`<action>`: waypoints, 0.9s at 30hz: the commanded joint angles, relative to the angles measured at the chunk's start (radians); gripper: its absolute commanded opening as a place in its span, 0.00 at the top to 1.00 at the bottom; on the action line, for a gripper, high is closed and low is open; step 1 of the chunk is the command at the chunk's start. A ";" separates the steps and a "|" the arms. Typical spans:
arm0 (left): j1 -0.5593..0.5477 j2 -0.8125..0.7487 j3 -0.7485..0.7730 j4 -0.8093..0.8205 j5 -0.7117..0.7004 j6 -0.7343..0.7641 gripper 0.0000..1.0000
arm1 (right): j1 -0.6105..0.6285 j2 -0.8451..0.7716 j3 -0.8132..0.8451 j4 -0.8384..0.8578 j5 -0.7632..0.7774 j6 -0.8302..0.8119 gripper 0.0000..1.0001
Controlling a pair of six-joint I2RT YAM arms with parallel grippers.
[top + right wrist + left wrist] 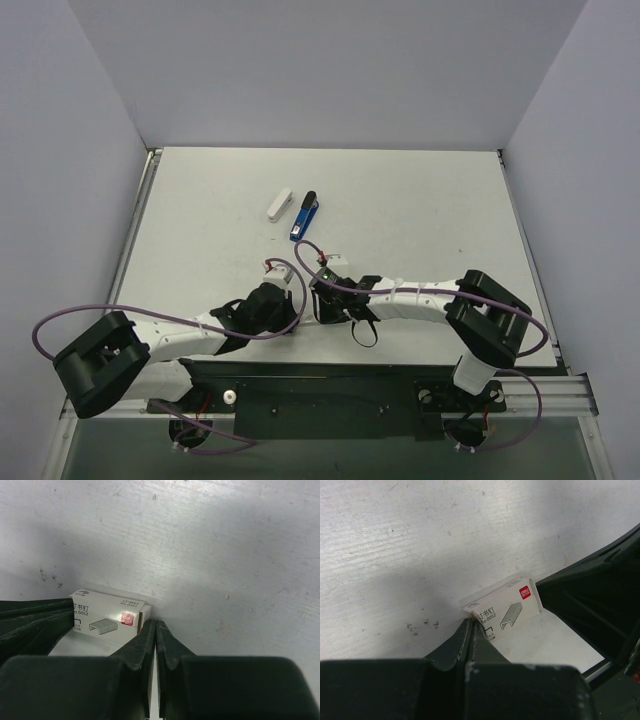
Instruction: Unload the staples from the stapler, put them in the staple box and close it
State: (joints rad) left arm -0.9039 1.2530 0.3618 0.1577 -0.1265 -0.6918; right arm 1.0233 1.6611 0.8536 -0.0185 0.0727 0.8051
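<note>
The blue stapler (pixel 304 216) lies closed on the white table, well beyond both arms; no staples show on it. A small white staple box (pixel 507 609) with a red logo lies flat between my two grippers. The shut tips of my left gripper (pixel 471 622) touch its near corner. My right gripper (pixel 156 625) is shut as well, with its tips against the box's (pixel 107 615) other end. From above, the left gripper (pixel 292 290) and right gripper (pixel 322 285) rest low, pointing toward each other, and the box between them is hidden.
A white oblong object (pixel 280 205) lies just left of the stapler. Grey walls close the table (pixel 420 210) at the back and both sides. Purple cables loop over both arms.
</note>
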 commanded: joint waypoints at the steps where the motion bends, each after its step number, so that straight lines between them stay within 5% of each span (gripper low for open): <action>1: -0.004 0.023 0.008 0.043 0.011 0.005 1.00 | 0.021 0.029 0.036 -0.003 -0.028 0.016 1.00; 18: -0.003 -0.064 0.034 -0.033 -0.007 0.014 1.00 | 0.026 -0.040 0.007 -0.043 0.056 0.003 1.00; 27: -0.003 -0.217 0.101 -0.239 -0.093 0.044 0.97 | 0.001 -0.185 -0.013 -0.129 0.167 -0.044 0.83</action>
State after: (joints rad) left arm -0.9028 1.1152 0.3996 0.0315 -0.1574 -0.6724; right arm 1.0344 1.5665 0.8436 -0.0761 0.1482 0.7918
